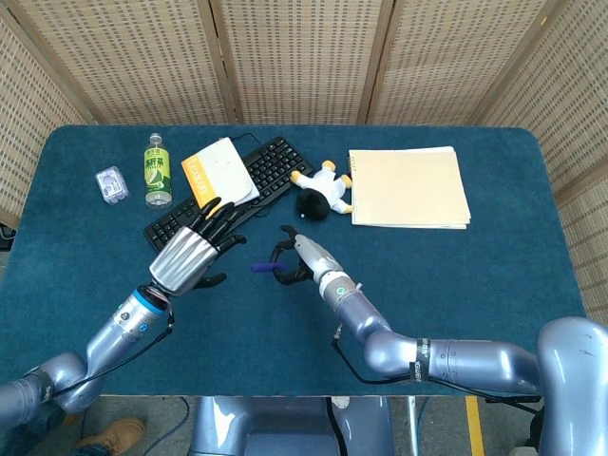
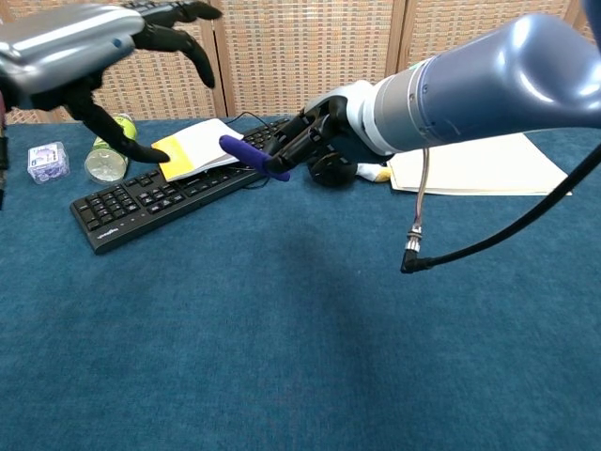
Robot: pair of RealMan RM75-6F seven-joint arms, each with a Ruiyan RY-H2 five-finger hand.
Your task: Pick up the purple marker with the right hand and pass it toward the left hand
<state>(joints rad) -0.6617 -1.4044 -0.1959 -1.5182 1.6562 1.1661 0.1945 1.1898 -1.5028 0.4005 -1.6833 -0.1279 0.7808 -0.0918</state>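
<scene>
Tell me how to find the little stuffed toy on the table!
Start at the long black keyboard near the back of the blue table. Just to its right, before the cream notepad, lies the stuffed toy: the only soft thing there, white and black with yellow tips.

A staged robot test bench with an office look: a table (image 1: 494, 275) under blue cloth, ringed by woven screens (image 1: 294, 57), carries a keyboard (image 1: 228, 195), notepad (image 1: 408, 187), booklet (image 1: 217, 171), drink bottle (image 1: 157, 169), plush toy (image 1: 321, 190) and small packet (image 1: 111, 183)
</scene>
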